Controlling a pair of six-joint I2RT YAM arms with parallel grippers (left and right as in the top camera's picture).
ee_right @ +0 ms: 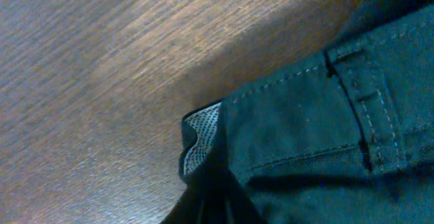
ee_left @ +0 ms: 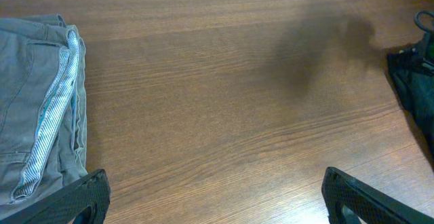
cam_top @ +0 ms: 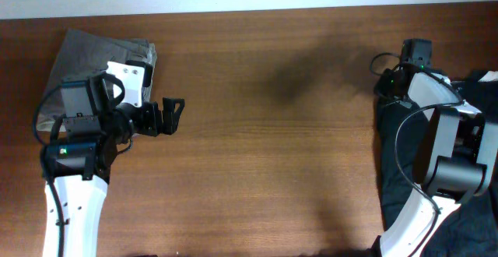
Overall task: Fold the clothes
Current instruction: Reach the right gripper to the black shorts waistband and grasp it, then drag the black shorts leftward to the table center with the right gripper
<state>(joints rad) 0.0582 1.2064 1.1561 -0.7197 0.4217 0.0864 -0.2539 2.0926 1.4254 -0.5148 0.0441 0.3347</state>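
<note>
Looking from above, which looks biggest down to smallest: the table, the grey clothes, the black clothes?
1. Table
2. Black clothes, though the right arm covers part and the picture's edge cuts them off
3. Grey clothes, partly under the left arm

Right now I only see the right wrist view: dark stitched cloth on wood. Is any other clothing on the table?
Observer: Yes, a grey garment lies at the left end of the table, partly hidden by the left arm.
Operator: Is a pincer holding it?
Observer: No; the left pincer is open over bare wood beside it.
Operator: Where does my dark cloth lie?
Observer: Along the table's right edge, with the right arm over it.
</note>
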